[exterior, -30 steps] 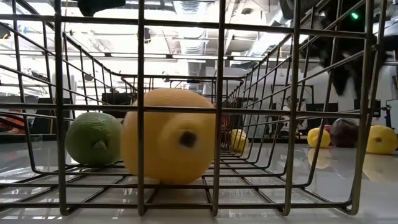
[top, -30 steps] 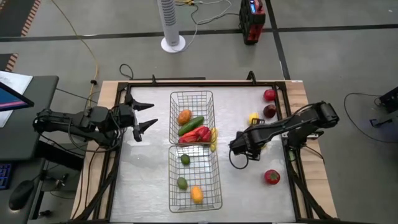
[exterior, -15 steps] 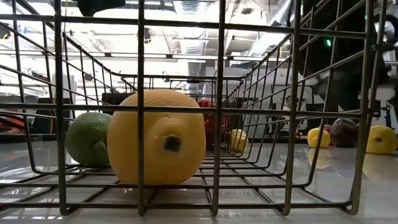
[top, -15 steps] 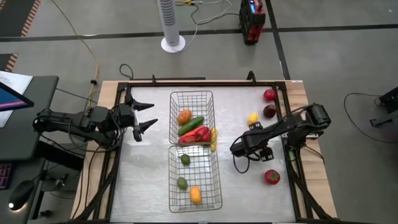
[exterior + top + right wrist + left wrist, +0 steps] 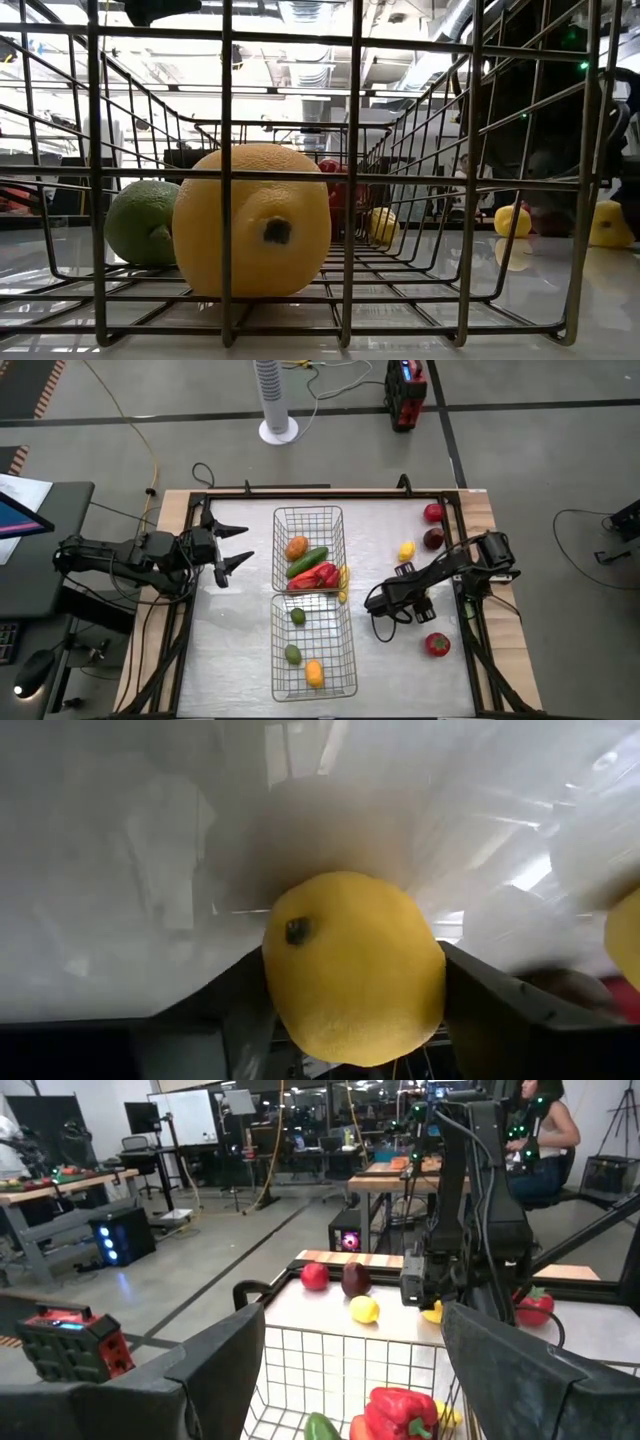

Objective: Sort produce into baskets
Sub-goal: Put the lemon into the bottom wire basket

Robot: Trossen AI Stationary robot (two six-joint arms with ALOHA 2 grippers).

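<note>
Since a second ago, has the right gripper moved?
Yes. In the high view the right gripper has dropped slightly toward the table's near edge, away from the lone lemon by the apples, and now clamps another lemon.

Two wire baskets sit end to end mid-counter. The far basket [image 5: 309, 512] has a potato, a cucumber [image 5: 307, 561] and red peppers [image 5: 318, 575]. The near basket [image 5: 342, 645] holds two limes and an orange [image 5: 314, 674]. Out on the right: two apples [image 5: 433, 513], a lemon [image 5: 406, 550], a tomato, plus one lemon [image 5: 354, 966] sitting between the right end effector's fingers.
</note>
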